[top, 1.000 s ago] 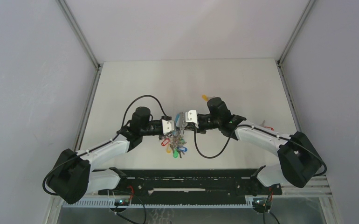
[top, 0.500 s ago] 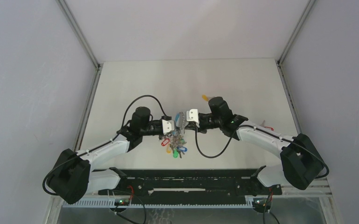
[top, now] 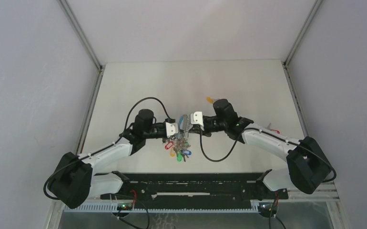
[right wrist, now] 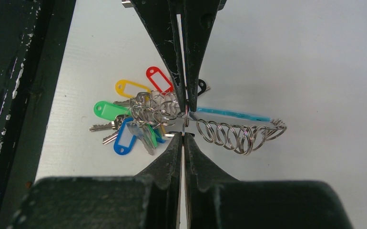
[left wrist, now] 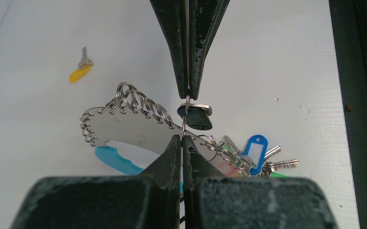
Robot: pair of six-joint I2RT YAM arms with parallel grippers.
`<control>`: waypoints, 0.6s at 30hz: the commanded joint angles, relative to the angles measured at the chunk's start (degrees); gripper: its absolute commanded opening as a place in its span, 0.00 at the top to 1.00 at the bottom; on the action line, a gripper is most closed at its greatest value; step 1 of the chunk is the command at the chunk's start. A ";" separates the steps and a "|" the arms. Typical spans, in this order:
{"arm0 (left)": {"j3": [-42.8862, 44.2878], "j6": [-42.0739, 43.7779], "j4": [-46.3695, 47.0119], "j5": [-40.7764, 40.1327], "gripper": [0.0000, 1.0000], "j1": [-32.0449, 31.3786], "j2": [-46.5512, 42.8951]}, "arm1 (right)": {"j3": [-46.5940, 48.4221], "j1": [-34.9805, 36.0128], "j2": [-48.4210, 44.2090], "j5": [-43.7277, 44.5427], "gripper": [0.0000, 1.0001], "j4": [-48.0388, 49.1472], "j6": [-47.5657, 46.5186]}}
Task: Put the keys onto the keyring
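Note:
The keyring (left wrist: 124, 129) is a metal band with coiled rings and a light-blue strip, and its coloured tags (right wrist: 124, 112) trail onto the table. In the top view it hangs as a bunch (top: 177, 148) under the two grippers, which meet tip to tip. My left gripper (left wrist: 182, 138) is shut on a thin ring between the tips. My right gripper (right wrist: 183, 134) is shut on a thin ring that stands edge-on between both pairs of tips. A black-tagged key (left wrist: 196, 118) hangs from that ring. A yellow-tagged key (left wrist: 80, 71) lies apart on the table, behind the right wrist (top: 210, 99).
A black rail (top: 186, 183) runs along the near edge, and it shows as a dark border (left wrist: 362, 95) beside the bunch. White walls close in the table on three sides. A thin red piece (top: 273, 130) shows beside the right forearm.

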 commanded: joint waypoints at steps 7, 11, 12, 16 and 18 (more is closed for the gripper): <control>1.03 -0.63 3.50 0.52 1.00 -0.27 -0.89 | 1.74 -0.15 -0.03 -0.35 1.00 2.22 1.51; 1.12 -0.49 3.48 0.69 1.00 -0.27 -0.79 | 1.99 -0.08 0.40 -0.16 1.00 2.16 1.60; 1.14 -0.52 3.48 0.69 1.00 -0.27 -0.82 | 2.06 -0.07 0.49 -0.05 1.00 2.08 1.58; 1.25 -0.57 3.48 0.95 1.00 -0.29 -0.70 | 2.32 -0.06 0.92 -0.06 1.00 2.03 1.69; 1.25 -0.55 3.48 0.96 1.00 -0.27 -0.70 | 2.34 -0.07 0.95 0.20 1.00 2.11 1.87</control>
